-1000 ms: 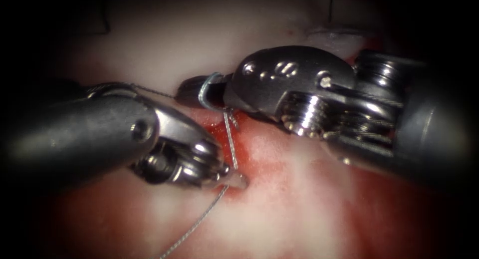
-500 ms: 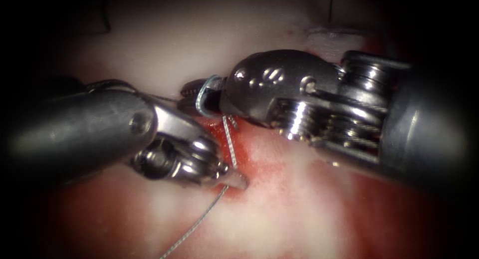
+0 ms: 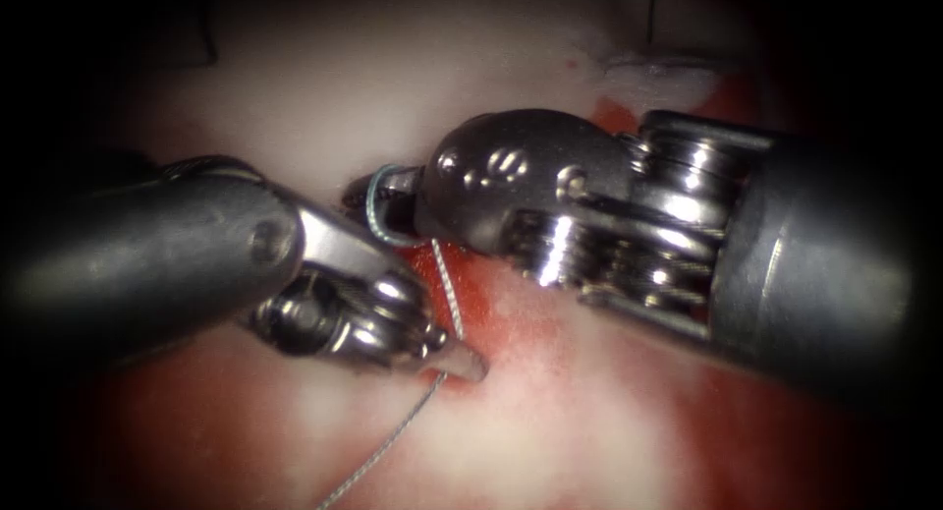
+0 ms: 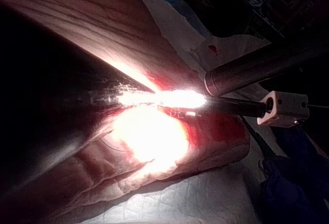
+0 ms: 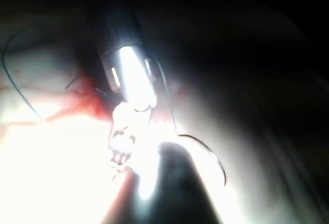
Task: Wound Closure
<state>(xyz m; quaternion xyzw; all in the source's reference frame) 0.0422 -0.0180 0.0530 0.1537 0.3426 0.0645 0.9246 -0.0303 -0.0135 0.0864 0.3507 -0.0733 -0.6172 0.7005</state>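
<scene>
A: What is the left tool (image 3: 462, 358) doing?
B: It slants in from the left, its jaws clamped on the thread (image 3: 447, 284) at the red-stained cut in the tissue (image 3: 550, 422).
A: And the right tool (image 3: 365, 207)?
B: It lies level from the right, thread looped round its parted jaws.
A: The needle?
B: The right wrist view shows the curved needle (image 5: 211, 154) lying free on the tissue.
</scene>
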